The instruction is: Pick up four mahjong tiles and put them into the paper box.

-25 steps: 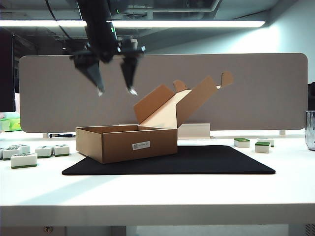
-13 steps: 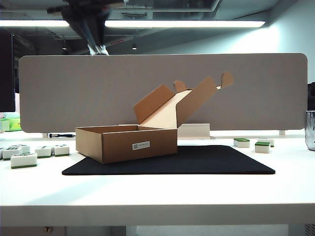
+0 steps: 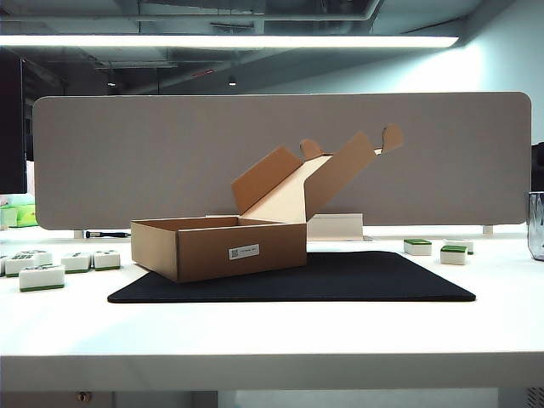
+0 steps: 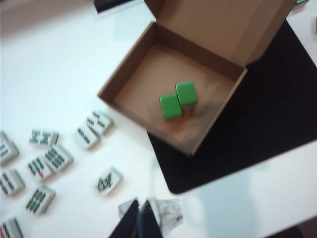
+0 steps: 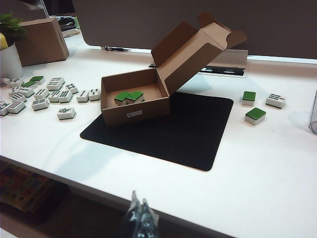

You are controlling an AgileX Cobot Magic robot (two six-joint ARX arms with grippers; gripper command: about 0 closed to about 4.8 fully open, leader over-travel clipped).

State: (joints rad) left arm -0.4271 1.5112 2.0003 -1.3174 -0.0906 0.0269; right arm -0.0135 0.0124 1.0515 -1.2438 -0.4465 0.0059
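A: Where was the paper box (image 3: 219, 247), and how was it set?

B: It stood on a black mat (image 3: 357, 276) on the white counter (image 3: 272, 331), over the mat's left end as the exterior view showed it, one corner overhanging the mat onto the counter. Its hinged lid (image 3: 316, 174) was raised and leaning back toward the grey divider panel (image 3: 127, 153). A small white label (image 3: 244, 251) faced the front edge of the counter.

A: And the mahjong tiles?

B: Two green-backed tiles (image 4: 178, 99) lay inside the box, green side up, touching each other, near the middle of its floor. The right wrist view showed the same pair (image 5: 128, 96). Two more green-backed tiles (image 5: 252, 105) lay on the bare counter beyond the mat's right end, near each other but apart, with one face-up tile (image 5: 275, 100) just beside them.

A: What else was on the counter?

B: A loose group of face-up printed tiles (image 4: 54, 158) lay toward the counter's left end, the nearest right beside the box.

A: What was the condition of the two grippers?

B: The left gripper (image 4: 140, 220) hung high above the counter, over bare surface near the mat's corner; its jaws were closed together on nothing. The right gripper (image 5: 139, 215) was held beyond the front edge of the counter, jaws likewise together and empty. Neither gripper appeared in the exterior view.
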